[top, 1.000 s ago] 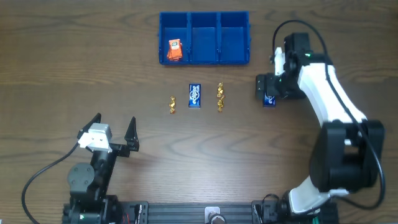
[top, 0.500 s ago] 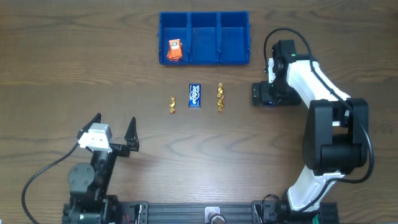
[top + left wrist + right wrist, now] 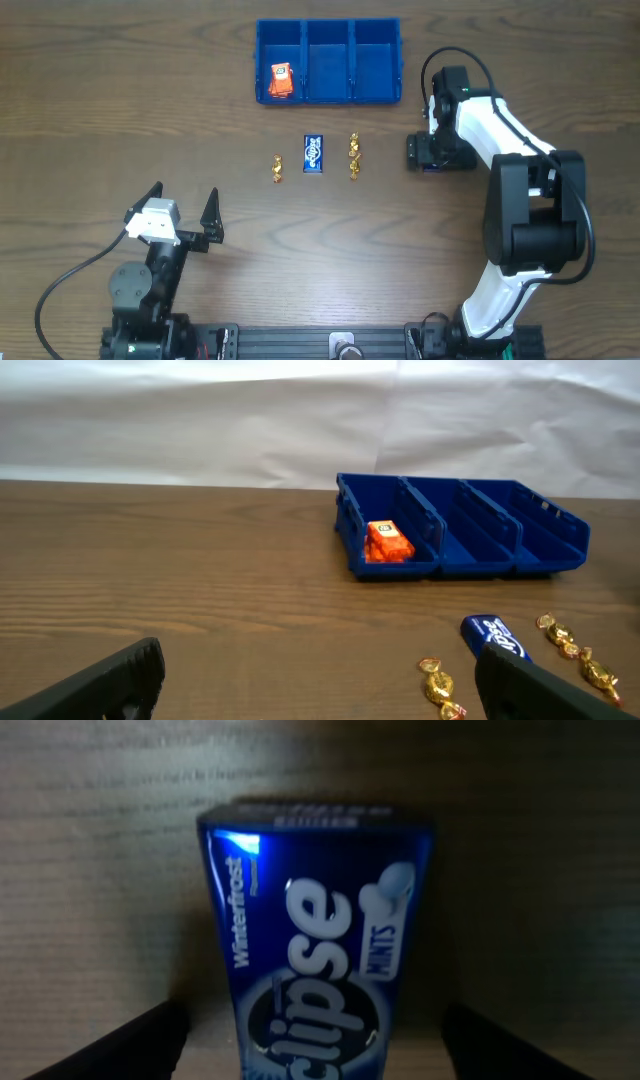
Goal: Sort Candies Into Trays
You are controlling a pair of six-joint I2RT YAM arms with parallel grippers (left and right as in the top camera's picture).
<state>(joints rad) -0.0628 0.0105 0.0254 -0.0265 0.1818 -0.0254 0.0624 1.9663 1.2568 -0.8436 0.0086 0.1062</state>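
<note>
Right wrist view: a mint box (image 3: 318, 950), three o'clock of the gold candies (image 3: 354, 149), is flanked, seemingly untouched, by the spread fingers of the right gripper (image 3: 318, 1048).

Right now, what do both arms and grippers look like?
Left arm: black, white wrist block, black cable looping by its base. Right arm: white shells, black joints, black cable arching above. Left gripper and right gripper: both black.

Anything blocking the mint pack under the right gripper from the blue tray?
Nothing visible. The mint pack lies inside the open right gripper; bare table runs from it to the blue tray; gold candies lie off to the side.
</note>
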